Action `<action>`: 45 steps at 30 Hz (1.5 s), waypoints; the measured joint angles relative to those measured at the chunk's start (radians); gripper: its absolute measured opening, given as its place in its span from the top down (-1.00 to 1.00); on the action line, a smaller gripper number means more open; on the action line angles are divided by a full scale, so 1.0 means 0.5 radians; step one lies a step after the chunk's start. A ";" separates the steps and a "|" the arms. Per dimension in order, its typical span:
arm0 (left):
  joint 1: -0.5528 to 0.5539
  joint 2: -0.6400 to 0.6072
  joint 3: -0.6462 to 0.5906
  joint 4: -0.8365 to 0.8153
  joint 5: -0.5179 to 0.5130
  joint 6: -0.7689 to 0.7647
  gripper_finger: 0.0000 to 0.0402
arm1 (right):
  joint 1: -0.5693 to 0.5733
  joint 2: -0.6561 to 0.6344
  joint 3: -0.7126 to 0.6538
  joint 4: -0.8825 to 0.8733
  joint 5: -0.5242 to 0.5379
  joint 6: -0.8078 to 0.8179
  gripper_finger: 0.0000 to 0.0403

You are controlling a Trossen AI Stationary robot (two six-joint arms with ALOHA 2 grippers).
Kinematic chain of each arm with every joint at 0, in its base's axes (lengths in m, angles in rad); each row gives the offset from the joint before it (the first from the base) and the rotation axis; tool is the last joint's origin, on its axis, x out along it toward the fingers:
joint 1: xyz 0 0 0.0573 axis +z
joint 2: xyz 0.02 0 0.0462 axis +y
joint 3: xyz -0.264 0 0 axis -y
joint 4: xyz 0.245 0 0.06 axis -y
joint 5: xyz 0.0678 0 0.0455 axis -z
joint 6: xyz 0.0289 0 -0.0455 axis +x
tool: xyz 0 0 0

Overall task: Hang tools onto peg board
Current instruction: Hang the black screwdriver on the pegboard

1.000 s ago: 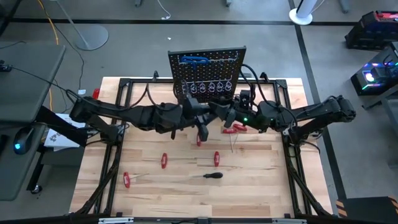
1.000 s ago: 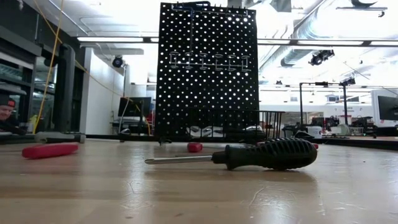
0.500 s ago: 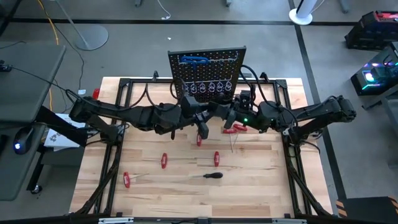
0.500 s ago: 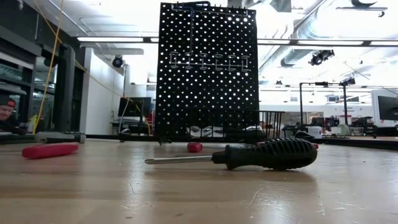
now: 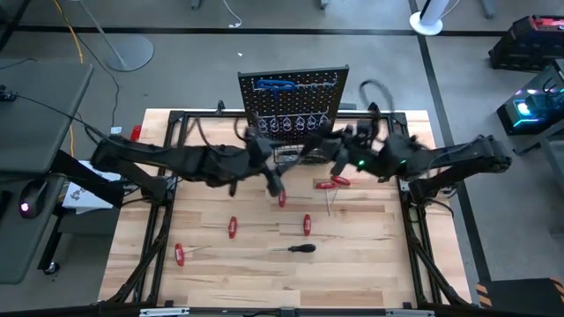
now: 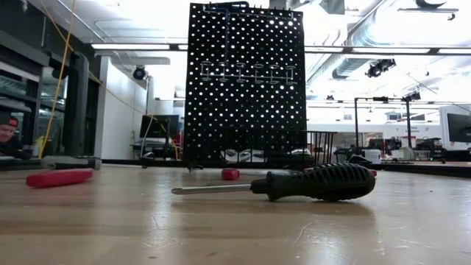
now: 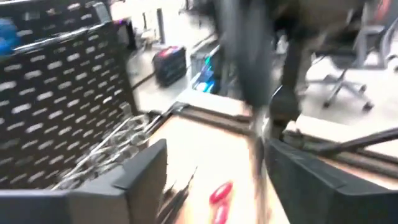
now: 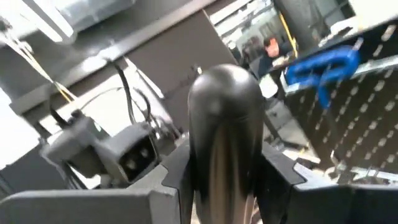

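1. The peg board (image 5: 293,99) stands upright at the far edge of the wooden tabletop (image 5: 203,264); every place below is given from this board.
2. A blue T-handle key (image 5: 275,85) hangs along the board's top row, with a row of metal loop hooks (image 5: 295,122) under it and a black wire basket (image 6: 294,151) at the board's foot.
3. The left hand (image 5: 275,183) hangs over the tabletop just in front of the board, towards its left half. Its fingers (image 7: 140,171) are spread apart with nothing between them.
4. The right hand (image 5: 328,150) is close in front of the board's right half. Its fingers are pinched on a dark rounded tool handle (image 8: 225,137), which stands up between them in the right wrist view.
5. Near the board's front, on the tabletop, lie a red-handled pair of tools (image 5: 333,183) on the right side and one red-handled tool (image 5: 282,199) towards the middle.
6. Farther from the board lie two more red-handled screwdrivers (image 5: 233,227) (image 5: 307,224), then a black-handled screwdriver (image 5: 301,249), and farthest, towards the left, another red-handled tool (image 5: 180,255).
7. In the low view the black-handled screwdriver lies on its side well in front of the board.
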 joint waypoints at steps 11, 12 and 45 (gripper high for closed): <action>-0.124 -0.284 -0.331 -0.503 -0.169 -0.533 -0.39 | -0.130 0.464 1.065 -1.221 0.101 -0.536 0.46; -0.140 -0.299 -0.396 -0.434 -0.174 -0.574 -0.39 | -0.147 0.541 1.197 -1.345 0.132 -0.593 0.46; -0.247 -0.318 -0.642 -0.170 -0.177 -0.772 -0.39 | -0.785 1.058 2.135 -1.945 -0.156 -0.591 0.46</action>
